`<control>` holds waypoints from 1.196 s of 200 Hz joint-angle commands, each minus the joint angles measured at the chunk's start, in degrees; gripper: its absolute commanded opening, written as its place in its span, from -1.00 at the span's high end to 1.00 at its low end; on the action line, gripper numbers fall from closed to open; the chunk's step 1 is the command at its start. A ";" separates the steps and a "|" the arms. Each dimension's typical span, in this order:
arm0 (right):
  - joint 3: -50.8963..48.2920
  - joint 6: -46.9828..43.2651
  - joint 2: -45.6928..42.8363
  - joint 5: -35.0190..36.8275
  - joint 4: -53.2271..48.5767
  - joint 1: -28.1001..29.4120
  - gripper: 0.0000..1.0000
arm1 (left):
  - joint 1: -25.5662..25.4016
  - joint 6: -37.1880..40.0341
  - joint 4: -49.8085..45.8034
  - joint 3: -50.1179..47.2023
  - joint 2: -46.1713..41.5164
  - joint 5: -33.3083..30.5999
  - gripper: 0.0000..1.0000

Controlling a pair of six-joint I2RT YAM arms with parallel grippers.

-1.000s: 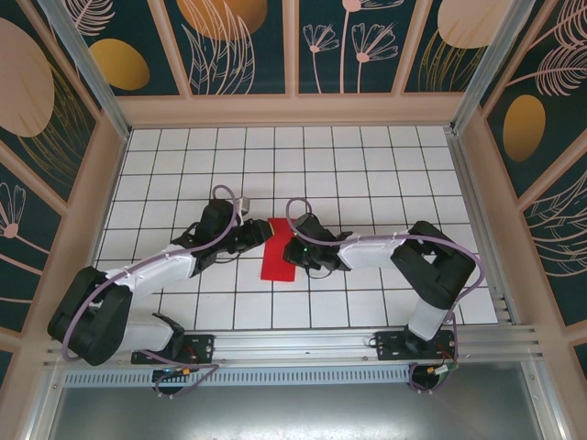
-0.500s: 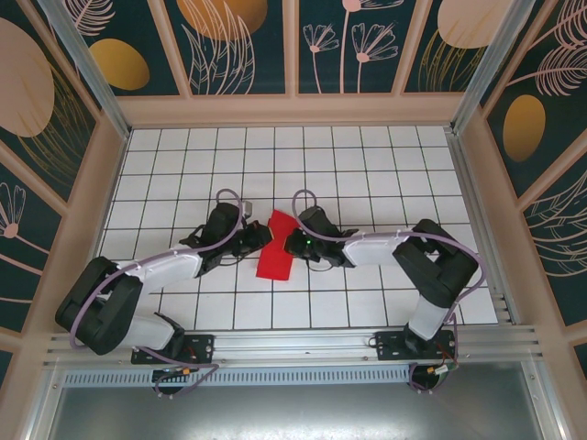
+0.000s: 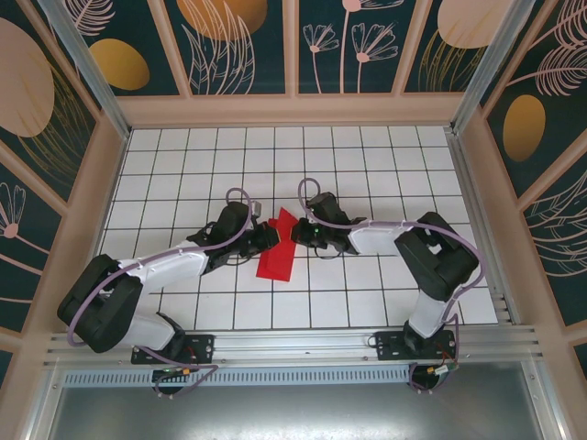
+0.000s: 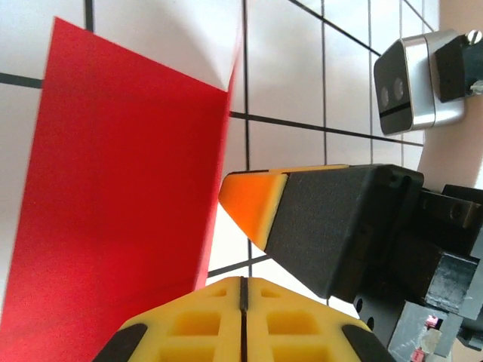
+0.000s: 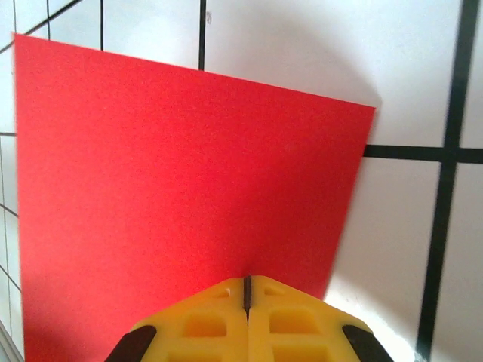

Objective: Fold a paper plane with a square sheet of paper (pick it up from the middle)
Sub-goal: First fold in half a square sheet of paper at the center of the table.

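A white tabletop ruled with black grid lines [image 3: 367,165] sits evenly lit between dark teal wall panels [image 3: 243,46] printed with peach-and-gold botanicals.

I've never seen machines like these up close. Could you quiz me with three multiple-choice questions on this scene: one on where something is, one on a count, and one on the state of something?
1. Where on the table is the red paper?
A. in the far left corner
B. near the middle of the grid
C. at the near edge, by the bases

2. How many grippers meet at the paper?
A. one
B. three
C. two

3. How do the jaws of the left gripper and the right gripper stand?
A. both shut
B. both wide open
C. one open, one shut

Answers:
1 B: the top view shows the paper in the middle cells.
2 C: a gripper comes in from each side at its far end.
3 A: each wrist view shows yellow fingers pressed together.
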 commanded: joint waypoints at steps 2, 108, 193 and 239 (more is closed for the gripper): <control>2.19 -2.05 3.01 -3.18 -0.12 -0.15 0.91 | -0.42 1.18 -2.32 1.33 -1.20 -0.13 0.79; 2.95 -1.74 4.90 -3.30 1.10 -0.24 0.91 | -2.33 0.58 2.26 1.93 3.24 3.59 0.84; 1.66 -1.93 2.33 -4.20 1.89 -0.67 0.96 | -4.69 -0.46 4.34 1.43 11.33 3.91 1.00; -1.66 -1.70 -1.16 -4.32 3.56 -1.40 0.98 | -4.71 0.59 3.66 1.09 13.05 3.92 1.00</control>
